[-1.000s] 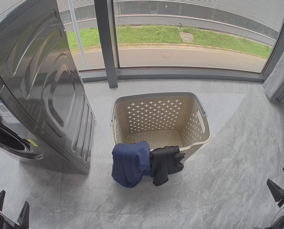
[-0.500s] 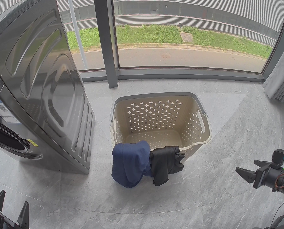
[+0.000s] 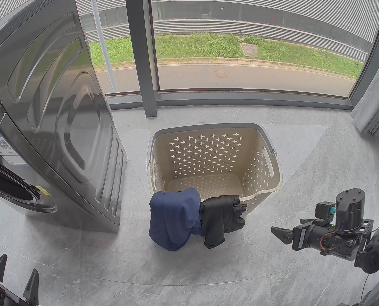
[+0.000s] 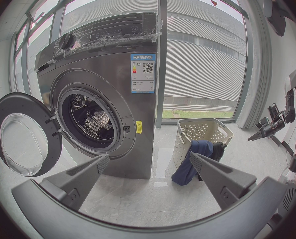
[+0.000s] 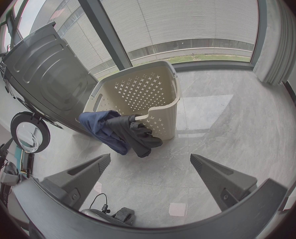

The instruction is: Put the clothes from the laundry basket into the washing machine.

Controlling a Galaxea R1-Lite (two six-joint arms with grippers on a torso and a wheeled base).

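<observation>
- So, two garments hang over the near rim of the laundry basket [image 3: 213, 127]: a blue garment [image 3: 172, 217] and, touching it at its 3 o'clock, a black garment [image 3: 220, 221]; draped half outside like that, they probably offer loose folds to pinch without reaching down into the tub
- These two look to be the whole load for the task
- The washing machine [image 3: 53, 107] stands at the basket's 9 o'clock, its door [image 4: 24, 134] swung wide and the drum [image 4: 88, 119] exposed, apparently set up to take the clothes
- The right gripper [image 3: 285, 233] hangs low above the floor, fingers spread wide with nothing between them, aimed toward 9 o'clock; the black garment lies near it at about 9 o'clock, apart from it, and the blue one just beyond
- The left gripper [image 3: 16, 273] sits at the 7 o'clock corner of the head view, likewise spread and empty, well apart from the clothes and facing the drum opening
</observation>
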